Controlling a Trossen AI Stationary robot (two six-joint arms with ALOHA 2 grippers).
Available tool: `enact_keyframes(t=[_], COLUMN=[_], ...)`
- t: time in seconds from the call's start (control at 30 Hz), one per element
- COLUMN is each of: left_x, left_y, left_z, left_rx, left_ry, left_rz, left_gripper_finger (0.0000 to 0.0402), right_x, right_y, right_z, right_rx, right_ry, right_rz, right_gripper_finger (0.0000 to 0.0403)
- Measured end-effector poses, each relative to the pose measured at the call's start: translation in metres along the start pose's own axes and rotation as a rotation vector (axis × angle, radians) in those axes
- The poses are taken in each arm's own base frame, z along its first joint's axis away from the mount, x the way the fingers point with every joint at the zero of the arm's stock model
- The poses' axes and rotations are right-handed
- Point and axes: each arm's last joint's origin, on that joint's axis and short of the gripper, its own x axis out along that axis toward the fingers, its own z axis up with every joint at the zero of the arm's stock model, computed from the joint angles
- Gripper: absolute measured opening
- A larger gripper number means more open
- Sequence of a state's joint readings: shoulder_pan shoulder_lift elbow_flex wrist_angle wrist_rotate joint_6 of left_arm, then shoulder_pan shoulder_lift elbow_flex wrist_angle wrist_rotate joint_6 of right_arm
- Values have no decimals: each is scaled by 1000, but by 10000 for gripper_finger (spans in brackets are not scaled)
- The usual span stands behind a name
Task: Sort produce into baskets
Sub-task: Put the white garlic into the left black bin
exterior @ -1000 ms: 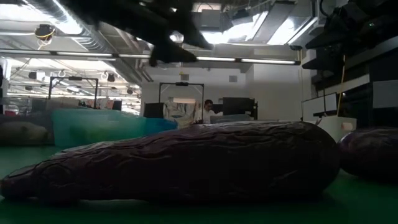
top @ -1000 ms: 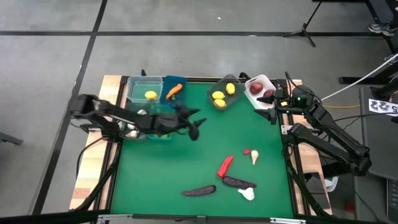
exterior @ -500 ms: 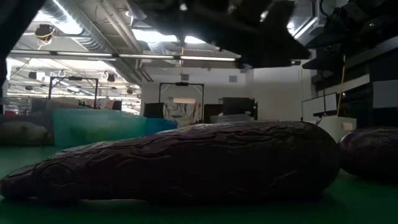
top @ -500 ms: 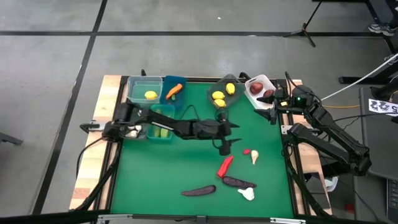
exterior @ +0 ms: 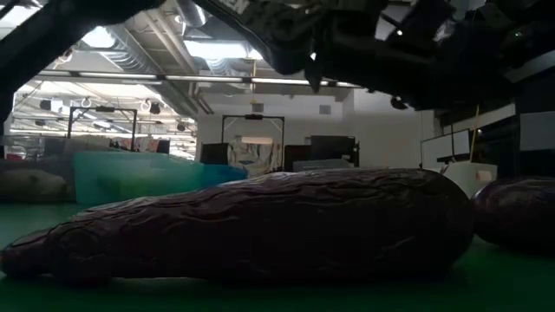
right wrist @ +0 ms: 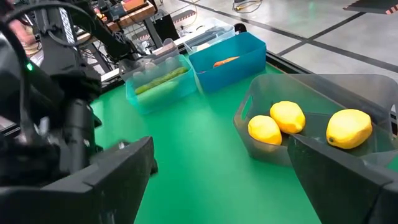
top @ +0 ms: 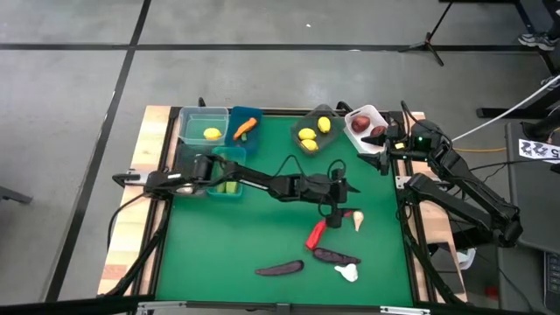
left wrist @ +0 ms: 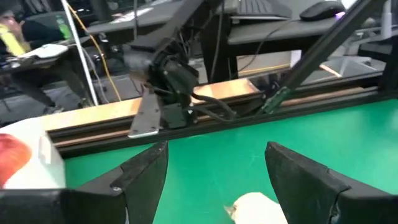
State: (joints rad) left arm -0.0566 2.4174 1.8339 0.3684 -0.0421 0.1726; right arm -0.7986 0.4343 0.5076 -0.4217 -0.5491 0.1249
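Swung from beside the teal basket [top: 226, 171] to right of centre: left gripper [top: 337, 208], fingers spread, above white garlic [top: 357, 219] beside the red pepper [top: 316, 233]. Could nudge the pepper if lowered off-centre. Stretched well above the mat. Right gripper [top: 382, 160] waiting, spread, upper right.

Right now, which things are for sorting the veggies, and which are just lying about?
For the job: white garlic bulb, long red pepper, dark purple eggplants, grey tub of yellow lemons, blue tub with orange carrot, left gripper by the garlic, right gripper beside white tub.
Just lying about: black tripod on the floor.
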Motion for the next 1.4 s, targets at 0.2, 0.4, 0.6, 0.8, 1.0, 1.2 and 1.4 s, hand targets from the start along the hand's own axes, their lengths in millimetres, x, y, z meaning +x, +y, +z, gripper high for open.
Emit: enact_keyframes(t=[0.2, 0.4, 0.6, 0.8, 1.0, 1.2, 1.4], left_x=[21, 35, 45, 51, 57, 57, 57], left_y=[-5, -6, -8, -11, -13, -15, -12], left_z=[-11, -20, -27, -40, -52, -56, -60], left_rx=[42, 62, 71, 81, 56, 8, -2], left_ry=[-33, -27, 28, 70, 86, 97, 137], left_rz=[-84, -122, -154, -177, -184, -219, -221], left_gripper_finger=[265, 265, 265, 265, 265, 265, 265], right_x=[0, 0, 0, 0, 0, 0, 0], right_y=[0, 0, 0, 0, 0, 0, 0], right_z=[0, 0, 0, 0, 0, 0, 0], right_rx=[0, 0, 0, 0, 0, 0, 0], right_ry=[0, 0, 0, 0, 0, 0, 0], right_rz=[0, 0, 0, 0, 0, 0, 0], right_gripper_finger=[369, 369, 369, 369, 369, 369, 369])
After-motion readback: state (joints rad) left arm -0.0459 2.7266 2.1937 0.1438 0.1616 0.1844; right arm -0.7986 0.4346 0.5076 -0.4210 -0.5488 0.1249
